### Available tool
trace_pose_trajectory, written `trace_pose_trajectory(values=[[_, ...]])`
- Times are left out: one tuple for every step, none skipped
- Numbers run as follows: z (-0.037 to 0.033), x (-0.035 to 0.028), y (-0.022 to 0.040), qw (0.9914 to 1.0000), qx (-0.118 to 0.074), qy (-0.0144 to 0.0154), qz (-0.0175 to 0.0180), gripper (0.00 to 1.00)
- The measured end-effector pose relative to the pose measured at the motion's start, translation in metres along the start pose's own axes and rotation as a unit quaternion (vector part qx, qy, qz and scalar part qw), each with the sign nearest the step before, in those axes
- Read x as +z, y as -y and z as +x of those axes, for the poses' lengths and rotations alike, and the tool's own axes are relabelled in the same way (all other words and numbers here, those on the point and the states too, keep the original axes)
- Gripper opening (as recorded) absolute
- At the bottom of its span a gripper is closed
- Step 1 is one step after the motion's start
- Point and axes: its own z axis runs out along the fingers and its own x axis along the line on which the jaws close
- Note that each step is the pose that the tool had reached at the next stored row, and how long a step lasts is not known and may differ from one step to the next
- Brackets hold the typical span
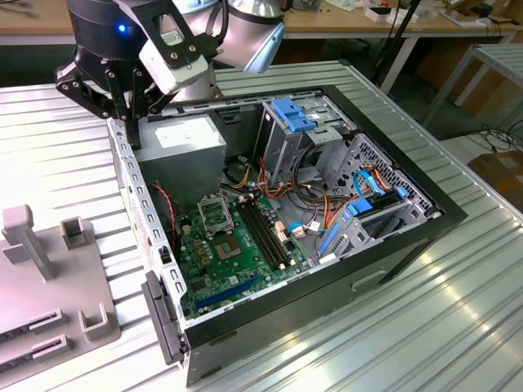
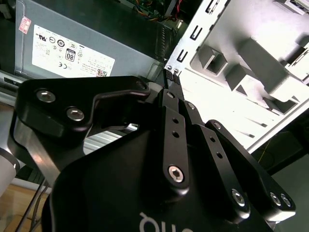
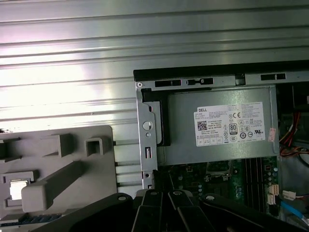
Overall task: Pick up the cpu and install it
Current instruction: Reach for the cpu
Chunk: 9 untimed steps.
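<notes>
Over case wall (image 1: 131,192), gripper (image 1: 132,139) closed, empty; cpu (image 3: 18,188) in tray (image 3: 91,193).

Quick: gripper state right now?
Gripper: shut, nothing visible in it; the cpu lies in the grey fixture.

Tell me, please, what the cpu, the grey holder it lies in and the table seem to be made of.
The cpu: probably metal on top, judging by its pale, bright face. The grey holder: likely plastic, matte, with moulded blocks and slots. The table: seems to be aluminium, ribbed and shiny, with strong reflections.
</notes>
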Motion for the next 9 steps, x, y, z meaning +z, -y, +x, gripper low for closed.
trace_pose_trajectory(values=[[0.0000,0.0000,0.0000,1.00000,0.000,0.0000,0.0000,0.11],[0.0002,0.0000,0.0000,1.00000,0.000,0.0000,0.0000,0.11],[0.0008,0.0001,0.0000,1.00000,0.000,0.0000,0.0000,0.11],[0.0013,0.0001,0.0001,1.00000,0.000,0.0000,0.0000,0.11],[0.0018,0.0001,0.0002,1.00000,0.000,-0.0001,0.0001,0.11],[0.0023,0.0002,0.0002,1.00000,0.000,0.0000,0.0000,0.11],[0.0030,0.0002,0.0002,1.00000,0.000,0.0000,0.0000,0.11],[0.0036,0.0002,0.0003,1.00000,0.000,0.0000,0.0001,0.11],[0.0043,0.0003,0.0004,1.00000,0.000,0.0000,0.0000,0.11]])
